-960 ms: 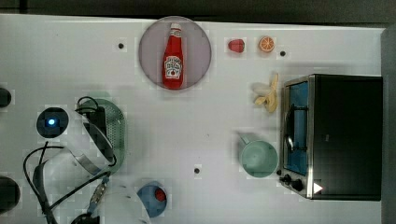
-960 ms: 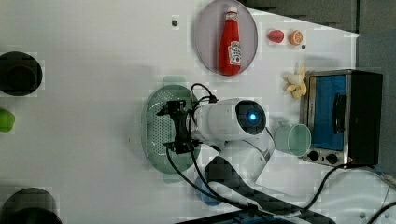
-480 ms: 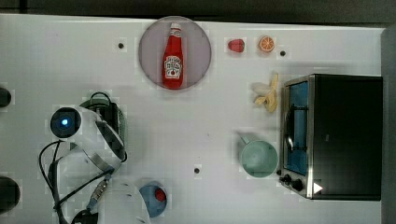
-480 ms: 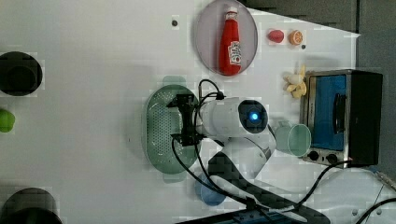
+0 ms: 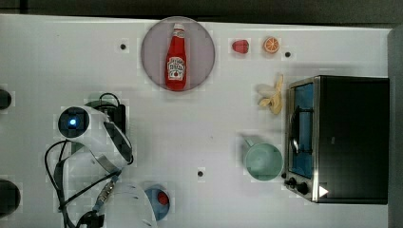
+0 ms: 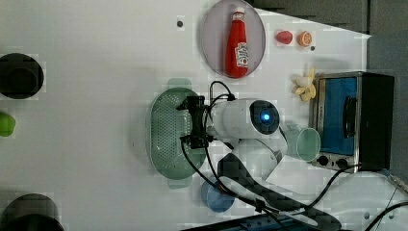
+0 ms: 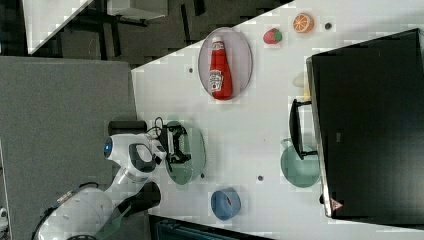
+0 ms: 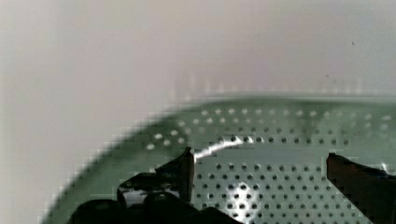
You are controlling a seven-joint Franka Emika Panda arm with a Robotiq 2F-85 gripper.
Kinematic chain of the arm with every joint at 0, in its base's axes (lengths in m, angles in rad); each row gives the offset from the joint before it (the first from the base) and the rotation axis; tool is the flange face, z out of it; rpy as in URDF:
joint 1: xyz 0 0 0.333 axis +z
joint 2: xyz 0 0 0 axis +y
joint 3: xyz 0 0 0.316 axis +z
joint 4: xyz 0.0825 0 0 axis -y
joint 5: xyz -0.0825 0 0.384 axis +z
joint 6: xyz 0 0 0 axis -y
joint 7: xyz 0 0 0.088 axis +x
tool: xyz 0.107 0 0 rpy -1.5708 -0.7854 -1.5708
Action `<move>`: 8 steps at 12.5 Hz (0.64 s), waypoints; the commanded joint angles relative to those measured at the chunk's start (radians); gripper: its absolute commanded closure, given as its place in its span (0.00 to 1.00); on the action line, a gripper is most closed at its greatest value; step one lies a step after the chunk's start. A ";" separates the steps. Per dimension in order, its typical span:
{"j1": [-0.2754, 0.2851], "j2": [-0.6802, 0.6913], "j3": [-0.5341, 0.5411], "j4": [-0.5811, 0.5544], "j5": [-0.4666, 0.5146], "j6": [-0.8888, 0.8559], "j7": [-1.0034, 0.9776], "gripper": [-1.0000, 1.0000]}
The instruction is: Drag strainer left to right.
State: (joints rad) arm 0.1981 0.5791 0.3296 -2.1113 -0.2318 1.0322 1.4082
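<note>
One strainer on the white table (image 5: 199,118). Top view: arm covers most of it at the top view's left; ketchup bottle (image 5: 176,59) lies on a grey plate (image 5: 152,47), mint mug (image 5: 263,161) sits beside the toaster oven (image 5: 349,137).

Left view: strainer (image 6: 166,130) lies left of centre, perforated bowl facing up, tab handles at both ends. Gripper (image 6: 191,122) hangs over the rim on the left view's right, jaws wide apart, holding nothing.

Right view: gripper (image 7: 175,144) over the strainer (image 7: 192,150); blue bowl (image 7: 225,204) nearby.

Wrist view: fingertips (image 8: 184,168) spread above the holed floor of the strainer (image 8: 280,140).

Judgement: thin plastic, light, stiff, likely slides easily on the smooth top. Best hold looks like the rim wall, pinched between the fingers, or a finger hooked inside for dragging.
</note>
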 commanded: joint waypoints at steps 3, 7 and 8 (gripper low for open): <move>-0.081 -0.050 0.013 -0.038 0.005 -0.010 0.019 0.00; -0.141 -0.099 0.012 -0.104 0.004 -0.006 -0.093 0.00; -0.160 -0.108 0.011 -0.116 0.004 -0.007 -0.127 0.00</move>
State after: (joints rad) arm 0.0782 0.4866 0.3264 -2.2363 -0.2112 1.0273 1.3613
